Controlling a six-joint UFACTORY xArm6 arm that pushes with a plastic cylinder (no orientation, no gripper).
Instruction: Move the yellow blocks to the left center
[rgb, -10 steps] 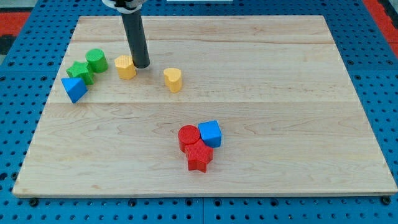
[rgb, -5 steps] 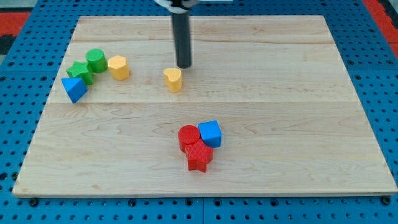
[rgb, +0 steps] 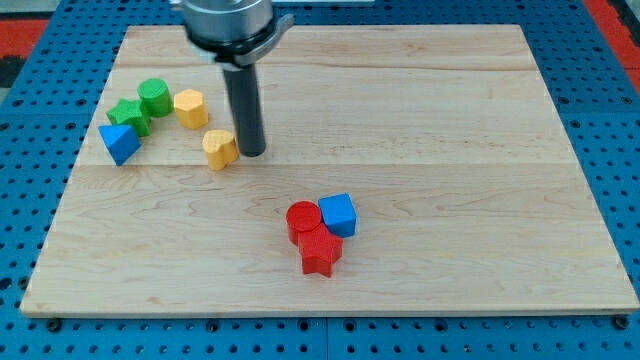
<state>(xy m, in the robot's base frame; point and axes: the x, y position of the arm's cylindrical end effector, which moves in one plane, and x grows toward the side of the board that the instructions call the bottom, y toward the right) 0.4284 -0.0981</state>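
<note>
Two yellow blocks lie on the wooden board (rgb: 450, 150). A yellow hexagonal block (rgb: 190, 108) sits at the left, next to a green cylinder (rgb: 154, 97). A yellow heart-shaped block (rgb: 220, 149) lies a little below and right of it. My tip (rgb: 251, 153) is down on the board, touching the right side of the yellow heart block. The dark rod rises from there toward the view's top.
A green star block (rgb: 130, 116) and a blue triangular block (rgb: 120, 142) sit at the left, beside the green cylinder. Near the lower middle are a red cylinder (rgb: 302, 218), a red star block (rgb: 320, 251) and a blue cube (rgb: 338, 214), clustered together.
My tip moved from beside the hexagonal block to the right, past the heart block, then came back left and down. The yellow heart block has slid left and downward. The hexagonal block shifted slightly left.
</note>
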